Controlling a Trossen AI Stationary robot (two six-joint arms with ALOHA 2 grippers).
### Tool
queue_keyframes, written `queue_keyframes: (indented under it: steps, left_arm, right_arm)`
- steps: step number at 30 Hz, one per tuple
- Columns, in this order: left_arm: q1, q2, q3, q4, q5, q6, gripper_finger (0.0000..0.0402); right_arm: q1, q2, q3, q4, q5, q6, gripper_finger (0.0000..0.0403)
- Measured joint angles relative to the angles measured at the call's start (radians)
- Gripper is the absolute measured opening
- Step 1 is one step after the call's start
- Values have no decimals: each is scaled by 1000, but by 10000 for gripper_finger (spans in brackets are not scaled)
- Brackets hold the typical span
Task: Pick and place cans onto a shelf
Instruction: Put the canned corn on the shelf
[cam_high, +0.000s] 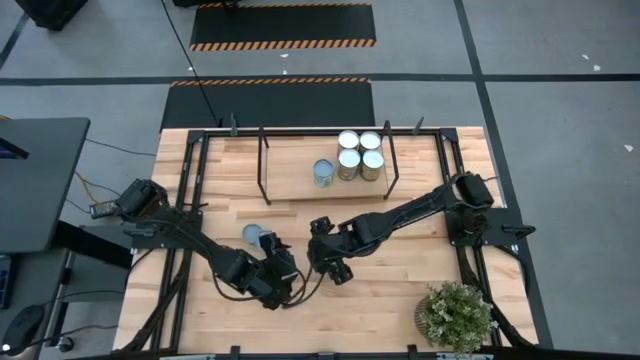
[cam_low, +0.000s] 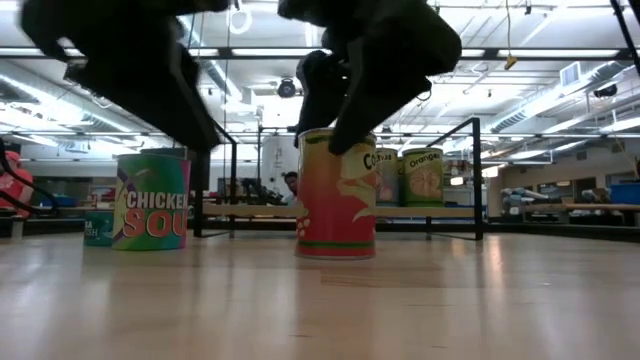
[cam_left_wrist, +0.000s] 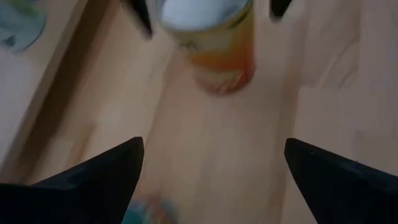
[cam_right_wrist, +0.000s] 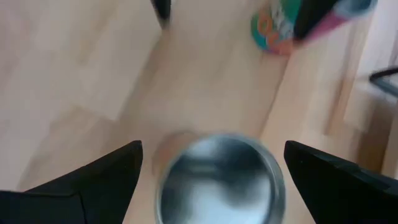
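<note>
Taking 12 o'clock as the far table edge in the high view, your right gripper (cam_high: 328, 255) hangs just past table centre towards 6, over the red can (cam_low: 336, 195). Its fingers are spread, one either side of the can's silver top (cam_right_wrist: 217, 180), with a gap showing on both sides. It looks placed that way so the pincer can drop and clench on the body. It grasps nothing yet.

Your left gripper (cam_high: 272, 280) sits at 9 o'clock of the right one, also released and holding nothing. The green can (cam_low: 150, 200) stands just beside it, which suggests that can is next in line. Its arm hides that can from above.

The shelf (cam_high: 290, 185) stands at 12 o'clock. Its cans crowd the 3 o'clock end in a tight block (cam_high: 349, 158), probably to keep the bare 9 o'clock end free for the rest.

- On the shelf there are five cans: four in the block and a lone can (cam_high: 323, 172) just beside it.
- On the table (cam_high: 400, 290) there are three: red, green and a teal can (cam_high: 252, 234) at 9 o'clock of the right gripper.
- That makes eight cans.
- There is one shelf, and one plant (cam_high: 458, 315) at 5 o'clock.
</note>
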Motion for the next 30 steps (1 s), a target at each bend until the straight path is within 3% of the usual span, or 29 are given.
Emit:
queue_keyframes:
  steps: [6,18,24,30]
  left_arm:
    - [-37,-55,11,-138,6,-88,396]
    - [-95,-85,11,-269,52,-199,396]
    - [-112,-112,12,-262,52,-214,396]
    - [-115,-123,12,-257,51,-267,396]
  right_arm:
    - [-11,10,13,-46,1,-13,396]
    - [-24,13,8,-68,-15,-18,340]
    - [-50,-86,4,-111,16,-27,342]
    - [-118,-228,10,-82,113,-73,342]
